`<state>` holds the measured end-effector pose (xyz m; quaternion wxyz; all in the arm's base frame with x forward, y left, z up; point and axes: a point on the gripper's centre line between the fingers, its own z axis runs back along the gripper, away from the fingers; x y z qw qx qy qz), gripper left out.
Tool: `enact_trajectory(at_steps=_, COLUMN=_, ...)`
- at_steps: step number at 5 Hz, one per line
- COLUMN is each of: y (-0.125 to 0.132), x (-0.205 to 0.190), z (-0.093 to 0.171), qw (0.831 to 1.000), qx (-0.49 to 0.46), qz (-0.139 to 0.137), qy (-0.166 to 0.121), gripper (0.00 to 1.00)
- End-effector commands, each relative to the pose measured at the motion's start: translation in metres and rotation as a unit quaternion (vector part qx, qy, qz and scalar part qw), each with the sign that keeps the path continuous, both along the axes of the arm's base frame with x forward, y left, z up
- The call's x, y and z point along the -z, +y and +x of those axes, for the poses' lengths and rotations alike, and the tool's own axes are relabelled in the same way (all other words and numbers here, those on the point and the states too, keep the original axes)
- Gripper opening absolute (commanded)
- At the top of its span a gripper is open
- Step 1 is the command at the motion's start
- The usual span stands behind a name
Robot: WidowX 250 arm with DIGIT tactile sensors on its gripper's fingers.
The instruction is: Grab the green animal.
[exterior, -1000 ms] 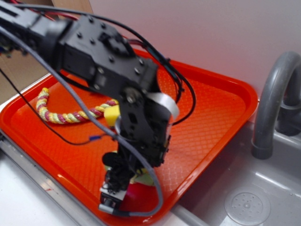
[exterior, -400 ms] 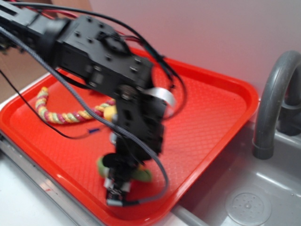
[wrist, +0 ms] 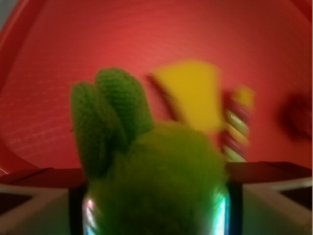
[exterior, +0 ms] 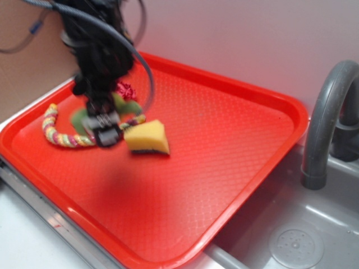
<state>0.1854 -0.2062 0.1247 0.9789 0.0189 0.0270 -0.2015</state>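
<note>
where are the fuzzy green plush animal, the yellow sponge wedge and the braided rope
fuzzy green plush animal (wrist: pixel 161 181): wrist view, on its fuzzy body between the jaws
yellow sponge wedge (exterior: pixel 147 137): exterior view, on its yellow top face
yellow-pink-green braided rope (exterior: pixel 51 128): exterior view, on its left bend

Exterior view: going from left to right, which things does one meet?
braided rope → hand holding the green animal → yellow sponge wedge → bare part of the red tray → grey faucet
</note>
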Motion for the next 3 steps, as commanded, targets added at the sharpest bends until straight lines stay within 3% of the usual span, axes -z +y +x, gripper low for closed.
enact_trajectory(at_steps=1, y=0.085, x=-0.066, z=-0.029, qw=0.984, qx=-0.144, qz=-0.083, qy=-0.066, gripper=0.00)
enact_trajectory(at_steps=2, y=0.106, x=-0.090, z=-0.042, qw=0.974, qx=-0.189, qz=-0.067, qy=-0.106, gripper=0.00)
enact_trajectory(at_steps=3, y=0.113, x=-0.090, z=-0.040, qw=0.977, qx=-0.172, qz=-0.076, qy=-0.100, gripper=0.00)
